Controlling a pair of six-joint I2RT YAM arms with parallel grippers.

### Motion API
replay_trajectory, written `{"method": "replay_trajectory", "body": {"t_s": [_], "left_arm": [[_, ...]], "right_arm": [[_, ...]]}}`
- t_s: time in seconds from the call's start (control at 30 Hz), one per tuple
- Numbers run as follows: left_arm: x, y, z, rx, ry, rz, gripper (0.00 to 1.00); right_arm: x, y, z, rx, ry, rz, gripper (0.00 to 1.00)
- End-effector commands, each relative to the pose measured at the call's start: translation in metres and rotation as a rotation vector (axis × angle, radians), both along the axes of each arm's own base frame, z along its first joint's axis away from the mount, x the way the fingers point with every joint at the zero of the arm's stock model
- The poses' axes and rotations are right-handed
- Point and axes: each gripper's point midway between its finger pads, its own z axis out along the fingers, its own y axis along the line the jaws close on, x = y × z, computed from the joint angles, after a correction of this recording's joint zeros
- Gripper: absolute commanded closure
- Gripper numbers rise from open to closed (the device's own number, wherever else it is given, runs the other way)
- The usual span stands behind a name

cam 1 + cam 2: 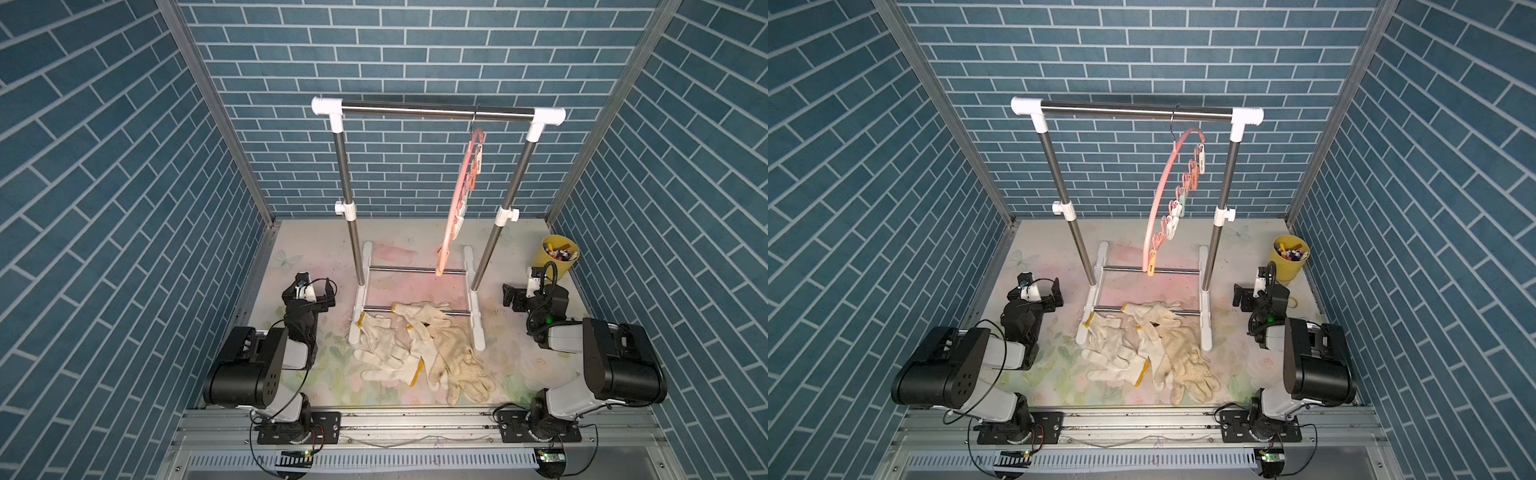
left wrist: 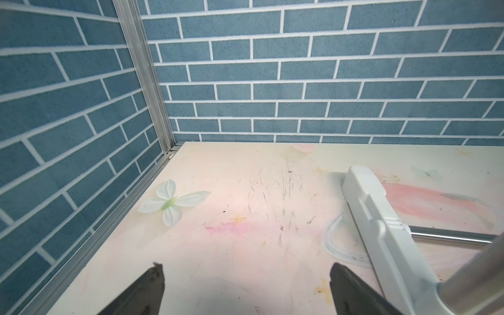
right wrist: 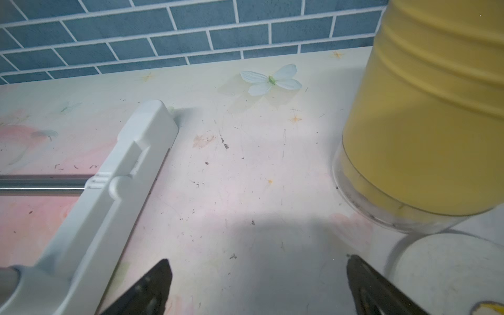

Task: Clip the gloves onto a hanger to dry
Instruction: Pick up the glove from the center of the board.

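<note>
Floral tabletop (image 1: 311,249) | gloves (image 1: 419,345) heaped | left end effector (image 2: 245,270), right end effector (image 3: 259,264) released | clips (image 1: 1201,160) marks illegible

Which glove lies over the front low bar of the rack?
The rearmost glove, nearest the hanger; it covers part of the bar, while the others lie before it.

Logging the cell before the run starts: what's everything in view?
gloves: several, white to cream, piled on the table at the rack's base
hanger: one, pink, hooked on the rack's top bar
clips: one row, pastel, on the hanger, empty
rack: one, steel with white joints, mid-table
cup: one, yellow, holding markers, far right
table: one, pale floral
left claw: one, black, open, left of rack
right claw: one, black, open, beside cup
</note>
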Motion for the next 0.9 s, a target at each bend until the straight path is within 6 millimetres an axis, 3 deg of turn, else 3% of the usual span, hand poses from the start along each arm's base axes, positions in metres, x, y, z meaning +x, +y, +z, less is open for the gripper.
{"method": "replay_trajectory", "body": {"t_s": [0.0,0.43,0.7,0.8,0.87], "left_arm": [[0.004,0.001,0.009,0.0,-0.032,-0.002,0.0],[0.004,0.002,0.009,-0.012,-0.033,-0.012,0.0],[0.002,0.013,0.011,-0.03,-0.041,0.052,0.0],[0.006,0.018,0.015,-0.039,-0.026,0.084,0.0],[0.016,0.021,0.023,-0.039,0.019,0.107,0.0]], "right_arm": [[0.006,0.0,0.012,-0.028,-0.046,0.012,0.01],[0.006,-0.001,0.012,-0.027,-0.046,0.011,0.01],[0.006,-0.001,0.012,-0.028,-0.047,0.011,0.01],[0.009,-0.006,0.019,-0.027,-0.022,-0.021,0.01],[0.014,-0.014,0.035,-0.029,0.062,-0.066,0.01]]}}
